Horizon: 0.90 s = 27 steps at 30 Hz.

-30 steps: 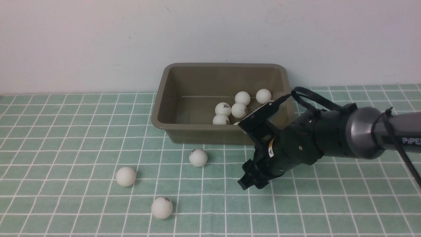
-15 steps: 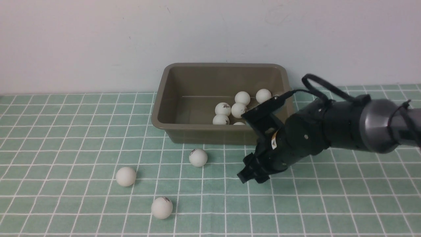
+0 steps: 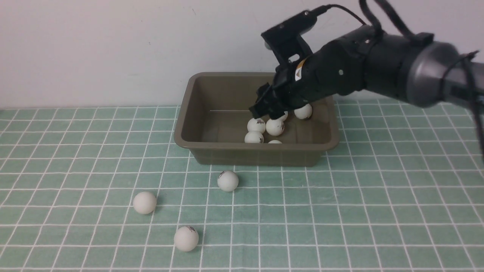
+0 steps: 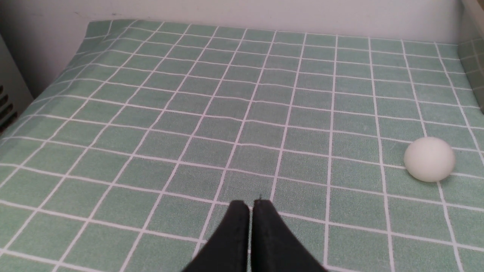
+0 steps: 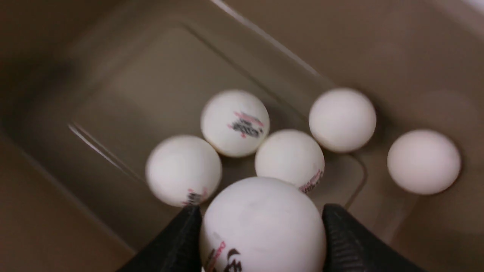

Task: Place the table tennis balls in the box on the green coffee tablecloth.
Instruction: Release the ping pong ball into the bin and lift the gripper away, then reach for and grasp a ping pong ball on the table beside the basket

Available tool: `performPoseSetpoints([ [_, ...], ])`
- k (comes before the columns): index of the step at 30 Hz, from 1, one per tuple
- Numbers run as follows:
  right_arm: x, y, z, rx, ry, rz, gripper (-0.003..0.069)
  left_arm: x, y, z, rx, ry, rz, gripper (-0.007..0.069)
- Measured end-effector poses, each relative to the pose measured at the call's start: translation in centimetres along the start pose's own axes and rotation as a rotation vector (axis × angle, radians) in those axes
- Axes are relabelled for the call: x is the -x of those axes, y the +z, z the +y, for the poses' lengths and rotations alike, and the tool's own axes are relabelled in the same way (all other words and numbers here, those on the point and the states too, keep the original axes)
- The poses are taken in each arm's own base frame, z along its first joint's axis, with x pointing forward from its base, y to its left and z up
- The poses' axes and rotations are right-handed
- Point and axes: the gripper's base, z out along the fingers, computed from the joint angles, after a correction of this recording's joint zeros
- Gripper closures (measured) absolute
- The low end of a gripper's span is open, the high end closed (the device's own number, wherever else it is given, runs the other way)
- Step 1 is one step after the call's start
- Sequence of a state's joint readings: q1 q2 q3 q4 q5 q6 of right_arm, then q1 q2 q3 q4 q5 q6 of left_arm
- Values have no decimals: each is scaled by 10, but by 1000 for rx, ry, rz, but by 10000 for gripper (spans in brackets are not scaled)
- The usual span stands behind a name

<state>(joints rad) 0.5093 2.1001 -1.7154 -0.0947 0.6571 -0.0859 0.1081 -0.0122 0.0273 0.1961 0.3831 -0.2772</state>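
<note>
The olive-brown box (image 3: pixel 245 156) stands at the back of the green coffee tablecloth (image 3: pixel 378 189). Several table tennis balls (image 3: pixel 256 125) lie in its right half. My right gripper (image 3: pixel 265 110) hangs over them inside the box's outline, shut on one white ball (image 5: pixel 262 226) with a dark logo. Three more balls lie loose on the cloth in front of the box (image 3: pixel 228 180), (image 3: pixel 145 202), (image 3: pixel 186 238). In the left wrist view my left gripper (image 4: pixel 250 204) is shut and empty well above the cloth, with one ball (image 4: pixel 429 158) off to its side.
A plain white wall rises directly behind the box. The right arm's body and cable (image 3: pixel 378 71) reach in from the right above the box's far right corner. The cloth's left edge (image 4: pixel 56 75) drops off beside a pale wall.
My right gripper has risen from low over the cloth before the box's right front corner and swung back over the box, carrying the ball. The loose balls stayed put.
</note>
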Motion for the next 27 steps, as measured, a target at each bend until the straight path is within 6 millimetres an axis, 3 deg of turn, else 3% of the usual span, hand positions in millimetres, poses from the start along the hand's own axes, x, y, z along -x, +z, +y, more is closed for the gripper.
performPoseSetpoints([
  [6,0,32,-3,-7,-4,88,247,0,0,0,0,0,0,629],
  [9,6,32,-5,-11,-2,78,202,0,0,0,0,0,0,629],
  [14,17,21,-8,-19,2,81,190,0,0,0,0,0,0,629],
  [20,41,-23,-17,-34,16,82,223,0,0,0,0,0,0,629],
  [23,58,-72,-25,-65,14,25,310,0,0,0,0,0,0,629],
  [27,73,-154,-36,-134,-9,-87,540,0,0,0,0,0,0,629],
])
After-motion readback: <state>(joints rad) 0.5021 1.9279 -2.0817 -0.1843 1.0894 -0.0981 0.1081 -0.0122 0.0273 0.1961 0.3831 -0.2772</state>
